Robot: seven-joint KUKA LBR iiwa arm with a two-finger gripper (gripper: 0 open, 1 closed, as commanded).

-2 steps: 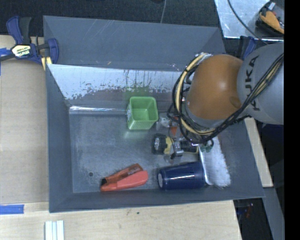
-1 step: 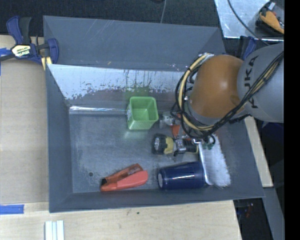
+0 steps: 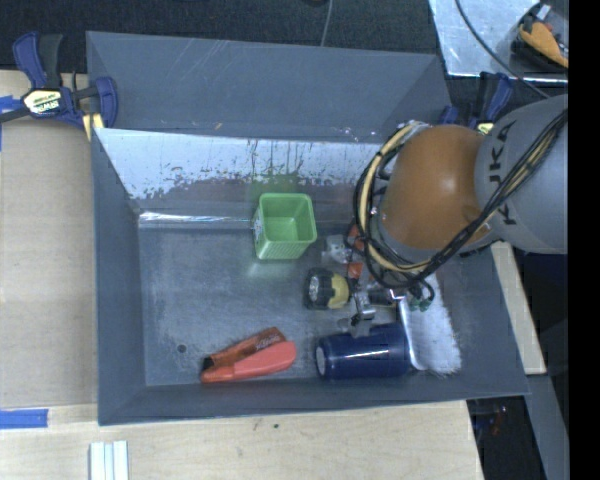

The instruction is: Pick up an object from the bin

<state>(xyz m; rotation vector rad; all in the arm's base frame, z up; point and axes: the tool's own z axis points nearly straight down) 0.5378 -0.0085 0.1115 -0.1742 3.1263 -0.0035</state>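
**Gripper low at right side of bin, beside blue can**

Gripper (image 3: 363,308) down near right wall of bin (image 3: 120,268), under orange wrist cover (image 3: 430,193). Opening hidden, not readable. Blue can (image 3: 365,356) just below gripper: dark, glossy, a cylinder lying on its side along floor's lower edge. Black-and-yellow piece (image 3: 327,289) just left of gripper: small, rounded, kind unclear. White fuzzy pad (image 3: 435,338) against can's right end. Green cup (image 3: 285,226) upright near back wall. Orange-red tool (image 3: 250,358) lying flat, left of can, apart from it.
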